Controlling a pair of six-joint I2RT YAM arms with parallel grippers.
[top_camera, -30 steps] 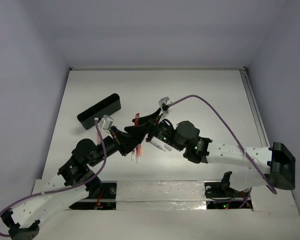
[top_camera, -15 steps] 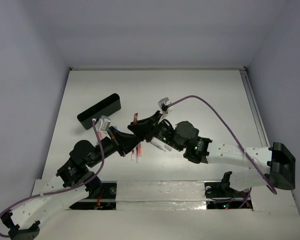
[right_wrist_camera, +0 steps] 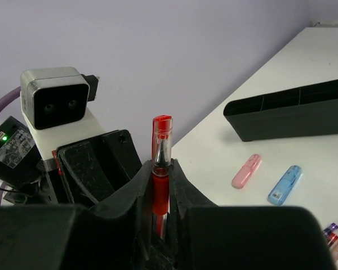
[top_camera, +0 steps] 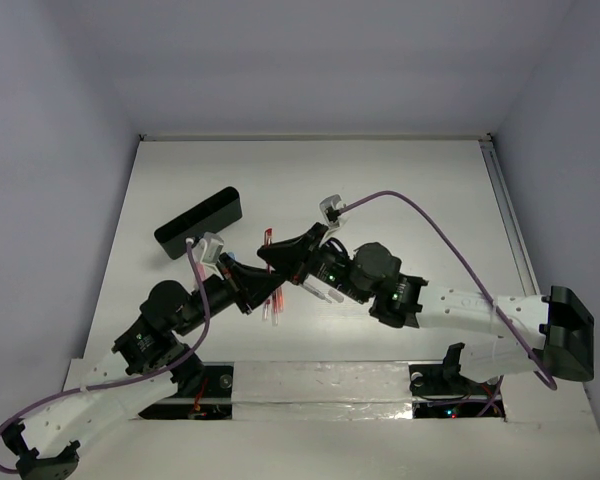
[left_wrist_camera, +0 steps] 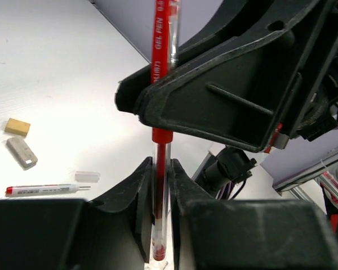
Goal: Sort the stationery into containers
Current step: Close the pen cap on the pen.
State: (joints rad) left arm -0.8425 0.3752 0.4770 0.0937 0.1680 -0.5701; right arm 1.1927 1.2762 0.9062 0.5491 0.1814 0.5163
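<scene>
Only the left wrist view shows the beige eraser (left_wrist_camera: pixel 17 126).

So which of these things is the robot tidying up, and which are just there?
For the job:
- red gel pen
- black box
- pink capsule
- blue capsule
- beige eraser
- white eraser
- red-capped white pen

Just there:
- purple cable
- wrist camera
- white table
</scene>
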